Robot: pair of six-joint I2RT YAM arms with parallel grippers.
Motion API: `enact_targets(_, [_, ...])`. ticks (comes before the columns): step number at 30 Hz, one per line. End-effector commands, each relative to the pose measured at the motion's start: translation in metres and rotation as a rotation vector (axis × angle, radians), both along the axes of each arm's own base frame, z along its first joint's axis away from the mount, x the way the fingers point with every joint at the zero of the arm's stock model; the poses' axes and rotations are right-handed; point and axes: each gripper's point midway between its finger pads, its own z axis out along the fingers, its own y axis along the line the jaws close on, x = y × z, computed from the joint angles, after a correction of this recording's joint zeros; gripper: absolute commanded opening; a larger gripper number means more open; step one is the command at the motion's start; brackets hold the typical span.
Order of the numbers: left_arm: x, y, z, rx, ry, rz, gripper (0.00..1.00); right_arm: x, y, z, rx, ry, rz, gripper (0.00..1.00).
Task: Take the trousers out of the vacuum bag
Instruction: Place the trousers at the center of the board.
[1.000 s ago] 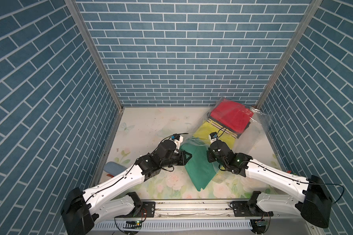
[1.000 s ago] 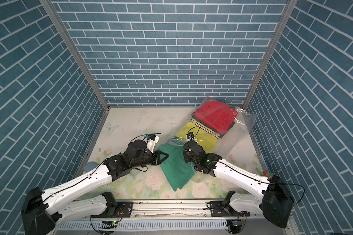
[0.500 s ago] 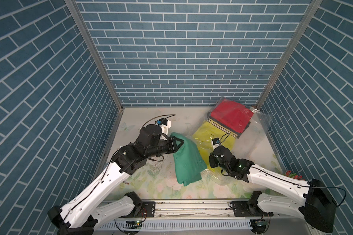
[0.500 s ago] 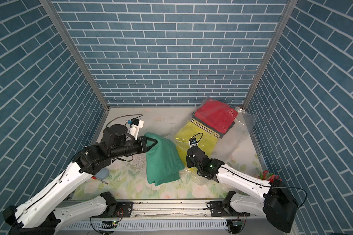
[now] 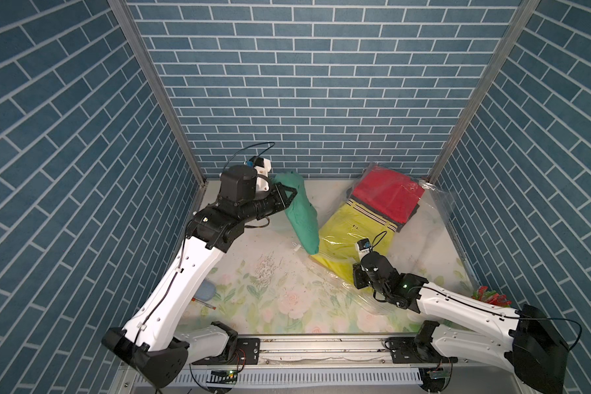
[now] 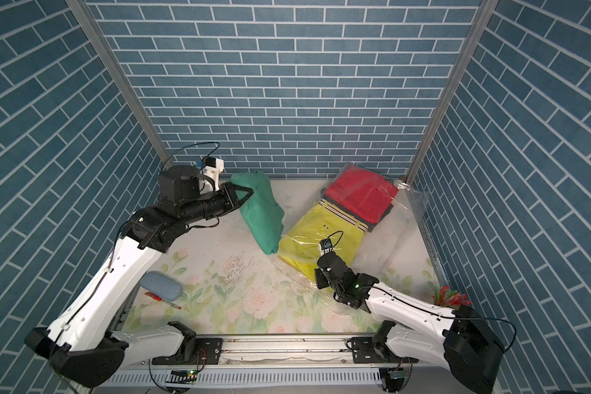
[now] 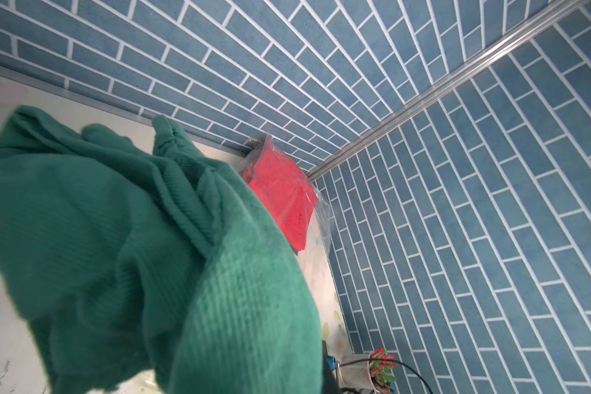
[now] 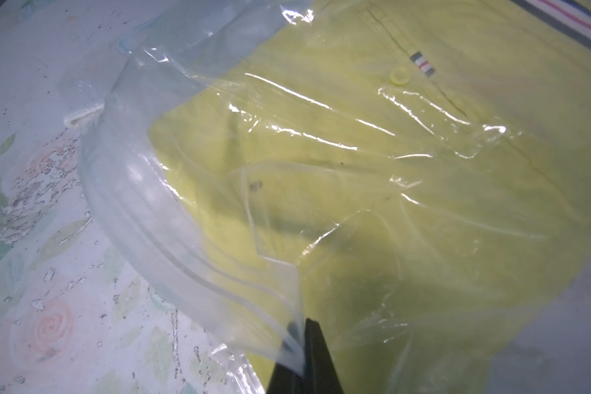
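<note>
1. Trousers first: the green trousers [image 5: 301,211] are clear of the vacuum bag [image 5: 434,204], hanging in the air over the far left part of the tabletop [image 5: 273,293].
2. The left tool [image 5: 289,194] is clamped on their upper end, arm raised high, so the cloth drapes down with its lower tip just beside the bag's mouth. In the left wrist view the green cloth [image 7: 144,245] fills the lower left of the frame.
3. The right tool [image 8: 304,348] sits low at the near edge of the bag, jaws pinched shut on the clear plastic lip beside the zip strip [image 8: 171,252]. My read: it pins the bag down so that a pull draws out cloth and not the whole bag.
4. Inside the bag, the yellow trousers [image 6: 321,235] lie flat near the opening, striped waistband toward the back, and the red trousers [image 6: 362,196] are stacked behind them, against the far right corner, with a dark garment's edge showing beneath.
5. Judgement: one pair out, several to go. The green pair needs setting down on open tabletop at the left, away from the bag.
6. Risk: the hanging tip could snag the plastic edge as it swings.
</note>
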Motion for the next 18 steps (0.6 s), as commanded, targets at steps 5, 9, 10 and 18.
enact_targets(5, [0.049, 0.014, 0.043, -0.083, -0.185, 0.005, 0.0, 0.0, -0.003, -0.004, 0.026, 0.01, -0.027, 0.0])
enact_targets(9, [0.072, 0.028, 0.037, -0.11, -0.208, 0.041, 0.0, 0.0, -0.003, -0.006, 0.024, 0.013, -0.027, 0.0])
enact_targets(10, [0.08, 0.032, 0.034, -0.127, -0.203, 0.043, 0.0, 0.0, -0.003, -0.006, 0.025, 0.013, -0.027, 0.0])
enact_targets(18, [0.126, 0.062, 0.015, -0.141, -0.192, 0.118, 0.0, 0.001, 0.0, -0.009, 0.021, 0.019, -0.026, 0.0])
